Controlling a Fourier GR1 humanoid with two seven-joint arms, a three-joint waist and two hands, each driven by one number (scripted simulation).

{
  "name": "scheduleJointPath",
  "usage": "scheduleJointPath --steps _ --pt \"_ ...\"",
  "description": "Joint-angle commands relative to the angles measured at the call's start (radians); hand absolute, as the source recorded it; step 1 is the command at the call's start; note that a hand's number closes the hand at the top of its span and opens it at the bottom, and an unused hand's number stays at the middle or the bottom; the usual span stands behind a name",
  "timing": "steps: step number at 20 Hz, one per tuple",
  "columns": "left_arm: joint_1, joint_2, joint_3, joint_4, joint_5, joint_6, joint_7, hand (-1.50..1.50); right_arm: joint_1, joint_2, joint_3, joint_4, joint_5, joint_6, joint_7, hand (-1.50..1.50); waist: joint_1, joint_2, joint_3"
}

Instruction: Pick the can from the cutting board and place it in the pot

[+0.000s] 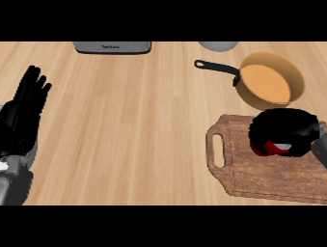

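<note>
On my feed the right hand point(283, 126) sat over the far end of the cutting board point(265, 179), its fingers point(297, 129) curled round the can point(276, 147). Only a patch of red side and a bit of grey top showed beneath the black hand; the rest of the can was hidden. I could not tell whether its base was touching the board or held just clear of it.

The board lay at the right of the tabletop point(137, 125), with its handle slot toward the middle. The grey right forearm came in from the right edge and crossed the board's corner.

The pot point(267, 83) stood just beyond the board, apart from the hand. It was tan inside with nothing in it, and its black handle point(216, 67) pointed left and away from me.

The left hand point(18, 120) rested near the left edge, well apart from the board, with its fingers point(32, 88) straight, pointing up and holding nothing.

Along the far edge I saw two more things — a grey box-shaped appliance point(112, 47) near the middle and a rounded grey object point(218, 45) to its right, both cut off by the frame.
</note>
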Motion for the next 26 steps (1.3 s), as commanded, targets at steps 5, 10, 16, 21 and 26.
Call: scheduleJointPath --steps 5,10,16,21,26 --pt "-0.006 -0.021 0.001 0.02 -0.011 -0.001 0.002 0.0 -0.011 0.177 -0.077 -0.016 -0.068 0.204 0.315 1.5 -0.007 -0.002 0.002" --pt "-0.004 0.005 0.024 0.027 -0.014 -0.001 0.002 0.0 0.03 0.361 -0.24 0.053 -0.15 0.162 0.709 1.5 -0.045 -0.017 -0.002" --pt "-0.007 0.003 0.024 0.031 -0.012 0.0 0.013 0.0 -0.051 0.639 -0.353 -0.044 -0.158 0.027 1.155 1.5 -0.042 -0.028 0.0" --pt "-0.001 -0.005 0.014 0.028 -0.02 0.002 0.004 0.0 -0.152 0.732 -0.398 -0.191 -0.094 -0.237 1.462 1.5 -0.028 -0.027 0.002" --pt "0.006 -0.021 0.007 0.028 -0.025 0.008 -0.001 0.0 -0.282 0.736 -0.354 -0.318 0.102 -0.366 1.789 1.5 -0.019 -0.017 0.002"
